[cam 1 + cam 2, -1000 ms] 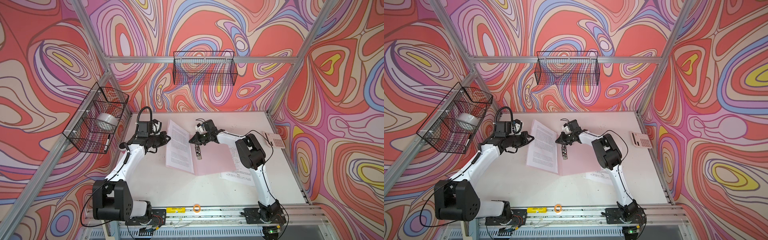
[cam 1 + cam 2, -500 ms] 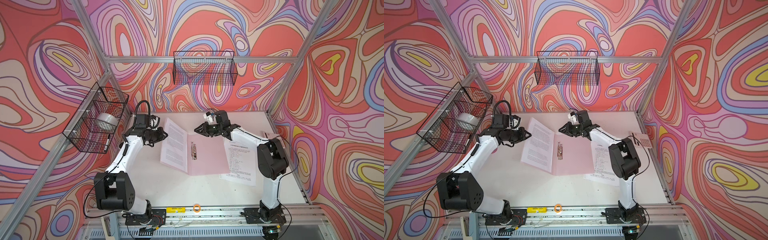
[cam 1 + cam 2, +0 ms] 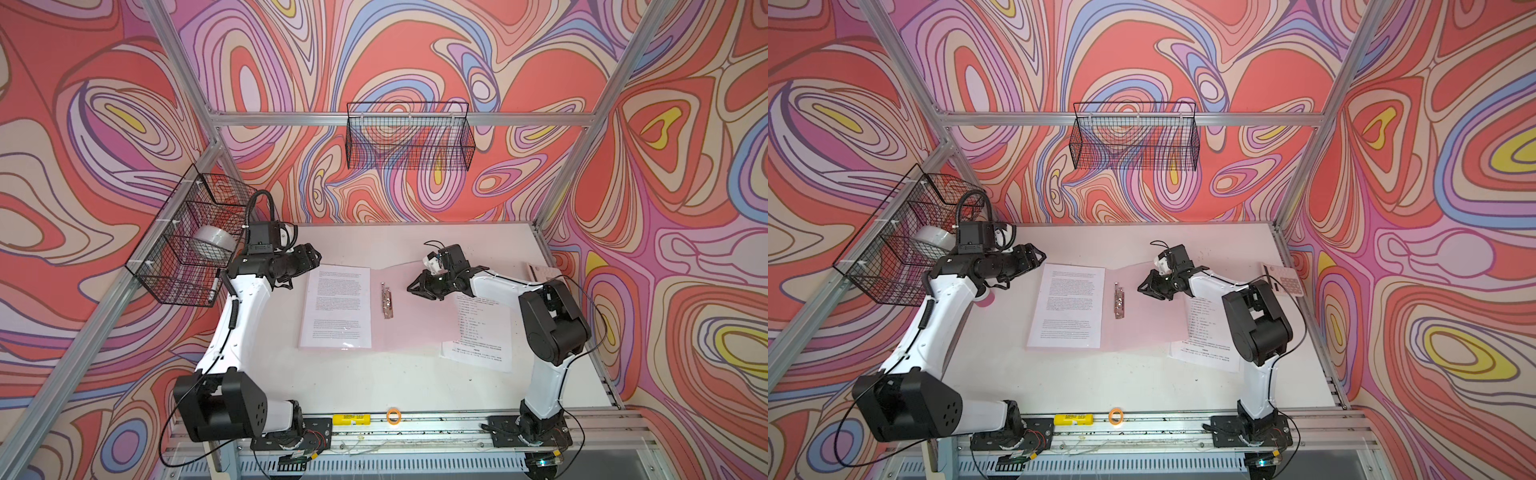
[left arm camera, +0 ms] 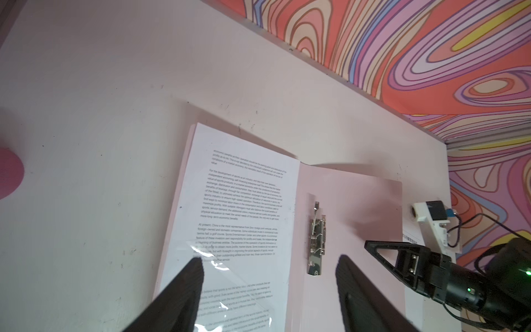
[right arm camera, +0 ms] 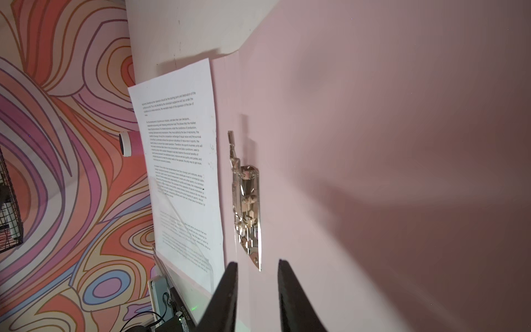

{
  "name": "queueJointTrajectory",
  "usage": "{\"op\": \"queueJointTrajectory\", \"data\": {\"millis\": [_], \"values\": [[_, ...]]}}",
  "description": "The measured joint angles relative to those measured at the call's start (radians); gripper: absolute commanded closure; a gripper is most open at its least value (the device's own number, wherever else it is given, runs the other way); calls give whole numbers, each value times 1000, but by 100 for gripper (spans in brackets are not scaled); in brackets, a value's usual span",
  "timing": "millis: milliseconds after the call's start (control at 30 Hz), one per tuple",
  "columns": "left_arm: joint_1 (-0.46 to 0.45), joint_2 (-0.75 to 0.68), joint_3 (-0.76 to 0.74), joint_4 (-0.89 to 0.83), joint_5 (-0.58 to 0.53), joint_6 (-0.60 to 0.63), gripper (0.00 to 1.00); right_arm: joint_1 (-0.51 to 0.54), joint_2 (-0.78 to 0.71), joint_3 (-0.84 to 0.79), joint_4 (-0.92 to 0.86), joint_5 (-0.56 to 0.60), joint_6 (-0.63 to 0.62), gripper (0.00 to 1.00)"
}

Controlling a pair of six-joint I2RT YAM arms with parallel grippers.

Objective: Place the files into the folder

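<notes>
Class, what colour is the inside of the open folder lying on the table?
The folder is pale pink inside; this shows best in the right wrist view.

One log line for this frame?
folder open flat | sheet on left flap | other sheets at right edge | left gripper open, empty | right gripper open, empty

The white sheet (image 4: 244,207) lying in the folder (image 4: 359,195) has paragraphs opening "For the development of sports" and "At present, China".
</notes>
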Motion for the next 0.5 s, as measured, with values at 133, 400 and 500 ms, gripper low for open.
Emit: {"op": "queueJointTrajectory", "data": {"millis": [133,400,500], "values": [[-158,-64,-12,61,-11,-43,28,-24,-121,-70,-31,56,-13,67],[-410,93,-35,241,-7,-105,30,-39,-340,-129,-146,220,-60,65],[-479,197,-35,296,-3,-116,31,-43,-372,-143,-187,273,-72,66]]}}
